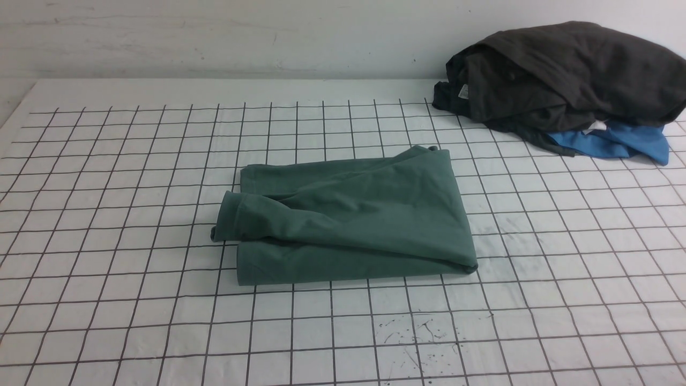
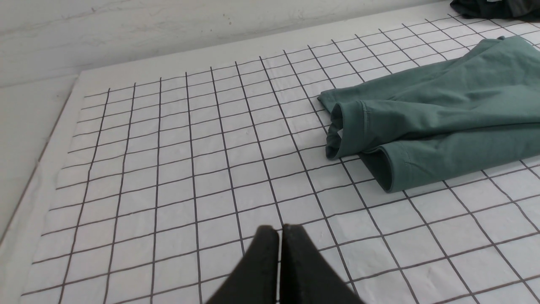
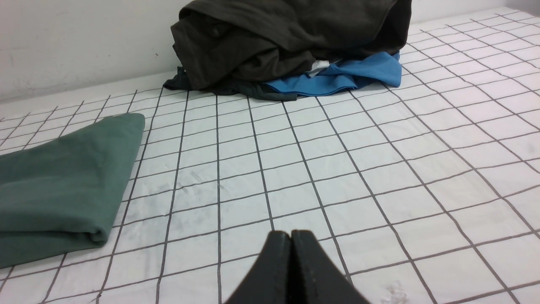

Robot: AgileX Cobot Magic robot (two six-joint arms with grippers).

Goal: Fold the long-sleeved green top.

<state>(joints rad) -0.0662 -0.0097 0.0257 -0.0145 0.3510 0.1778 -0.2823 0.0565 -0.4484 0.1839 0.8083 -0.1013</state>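
The green long-sleeved top [image 1: 353, 214] lies folded into a compact rectangle at the middle of the gridded table, a sleeve cuff sticking out at its left edge. Neither arm shows in the front view. In the left wrist view the top [image 2: 443, 109] lies ahead and off to one side of my left gripper [image 2: 280, 230], which is shut with nothing in it, above bare grid. The right wrist view has the top's folded edge [image 3: 63, 185] apart from my right gripper [image 3: 291, 234], also shut and empty.
A dark grey-black heap of clothes [image 1: 568, 75] sits at the back right on a bright blue garment [image 1: 616, 142]; both also show in the right wrist view, heap [image 3: 287, 38] and blue garment [image 3: 337, 78]. A wall [image 1: 214, 37] runs behind the table. Ink specks [image 1: 418, 332] mark the front.
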